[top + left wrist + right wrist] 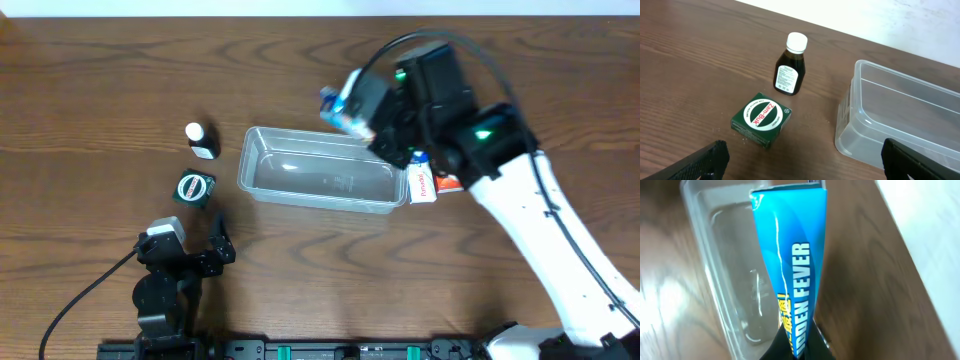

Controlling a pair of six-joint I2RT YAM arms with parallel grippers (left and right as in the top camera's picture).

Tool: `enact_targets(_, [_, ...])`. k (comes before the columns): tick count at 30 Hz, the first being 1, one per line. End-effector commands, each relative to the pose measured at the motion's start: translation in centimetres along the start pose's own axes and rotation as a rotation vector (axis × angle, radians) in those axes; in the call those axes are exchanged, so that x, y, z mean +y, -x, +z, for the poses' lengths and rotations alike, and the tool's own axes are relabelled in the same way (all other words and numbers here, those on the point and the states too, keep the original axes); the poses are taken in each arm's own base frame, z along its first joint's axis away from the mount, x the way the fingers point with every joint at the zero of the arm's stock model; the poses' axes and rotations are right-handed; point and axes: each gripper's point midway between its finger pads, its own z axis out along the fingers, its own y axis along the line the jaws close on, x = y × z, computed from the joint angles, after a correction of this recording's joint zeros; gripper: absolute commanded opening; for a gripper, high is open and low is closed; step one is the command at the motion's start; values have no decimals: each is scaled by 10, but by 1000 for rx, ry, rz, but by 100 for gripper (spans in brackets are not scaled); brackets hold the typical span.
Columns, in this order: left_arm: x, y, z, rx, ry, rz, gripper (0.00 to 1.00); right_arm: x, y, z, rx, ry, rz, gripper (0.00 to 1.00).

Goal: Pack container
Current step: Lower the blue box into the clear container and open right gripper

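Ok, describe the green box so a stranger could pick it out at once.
Find the clear container mid-table. Two small things sit on its left-arm side; the green box is the one nearer the left arm. Unlike the white-capped dark bottle beside it, it is low and square, with a round white label reading Zam-Buk.

Soft, even light is cast from above on the dark brown wooden table [100, 80], pale glare is reflected off the clear rectangular plastic tub [300, 200], and in the right wrist view everything around the blue plastic packet [790, 280] is smeared by blur.
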Motion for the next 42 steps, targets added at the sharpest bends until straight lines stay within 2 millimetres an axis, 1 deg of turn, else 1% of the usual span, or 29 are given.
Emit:
enact_targets(1, [1, -10, 3, 24, -3, -13, 98, 5, -5, 24, 39, 39, -253, 1])
enact_targets(6, [1, -10, 3, 24, -3, -13, 98, 10, -19, 61, 99, 110, -407, 1])
enact_targets(12, [1, -10, 3, 24, -3, -13, 98, 21, -30, 98, 125, 190, -406, 1])
enact_targets(18, [1, -10, 3, 24, -3, -13, 98, 25, -49, 122, 188, 232, -394, 1])
enact_targets(22, [1, -10, 3, 24, -3, -13, 98, 26, -51, 129, 192, 238, -394, 1])
enact_targets(29, [1, -10, 3, 24, -3, -13, 98, 15, -39, 134, 152, 187, -404, 2])
enact_targets(30, [1, -10, 3, 24, -3, -13, 98, 14, -38, 135, 146, 179, -405, 7])
enact_targets(32, [1, -10, 3, 24, -3, -13, 98, 12, -36, 135, 140, 172, -398, 11])
enact_targets(33, [1, -10, 3, 24, -3, -13, 98, 12, -36, 135, 140, 172, -396, 15])
enact_targets(35, [1, -10, 3, 24, -3, -13, 98, 14, -37, 135, 145, 175, -383, 39])
enact_targets(36, [1, -10, 3, 24, -3, -13, 98, 14, -39, 135, 156, 176, -384, 41])
enact_targets(39, [1, -10, 3, 24, -3, -13, 98, 7, -47, 133, 210, 140, -373, 43])
enact_targets(40, [1, -10, 3, 24, -3, -13, 98, 4, -49, 133, 228, 123, -362, 41])
enact_targets(42, [1, -10, 3, 24, -3, -13, 98, 5, -52, 131, 250, 121, -367, 38])
